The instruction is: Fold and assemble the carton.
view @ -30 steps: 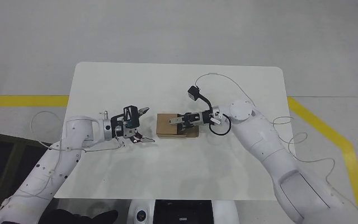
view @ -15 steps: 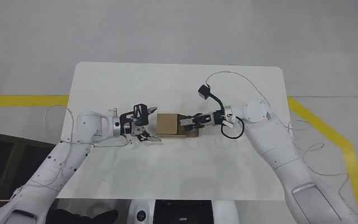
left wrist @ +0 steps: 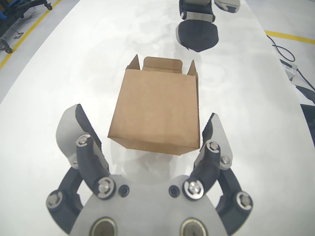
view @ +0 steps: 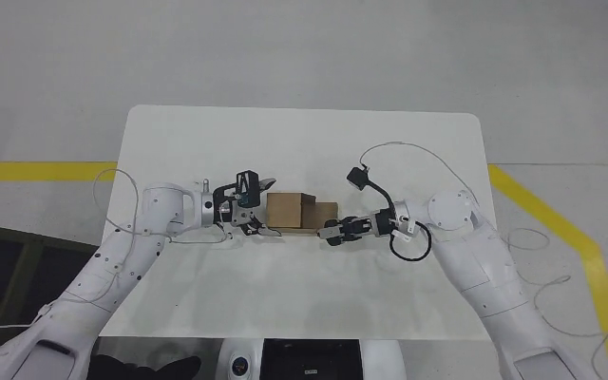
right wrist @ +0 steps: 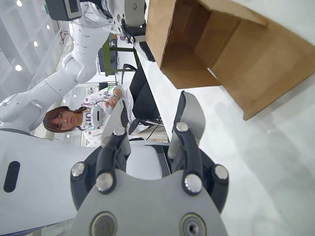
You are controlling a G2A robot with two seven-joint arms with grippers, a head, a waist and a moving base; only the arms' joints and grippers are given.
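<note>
A brown carton (view: 290, 210) lies on its side in the middle of the white table (view: 190, 133). Its open end, with loose flaps (left wrist: 161, 65), faces my right gripper. The left gripper (view: 259, 205) is open at the carton's closed end (left wrist: 152, 146), with one finger (left wrist: 73, 126) on each side of it and nothing gripped. My right gripper (view: 332, 232) is open and empty, a short way off the open end toward the table's front edge. In the right wrist view the right gripper (right wrist: 155, 105) faces the hollow inside of the carton (right wrist: 194, 50), with the left gripper (right wrist: 133, 13) behind it.
A thin cable (view: 418, 152) loops over the table's right half above the right arm. Bare table surface lies at the back (view: 304, 133) and at the front (view: 285, 294). A yellow floor line (view: 57, 171) runs beside the table.
The left arm has moved right, bringing its open fingers up to the carton's closed end. The right gripper has pulled back out of the carton's open end, to the right and toward the front.
</note>
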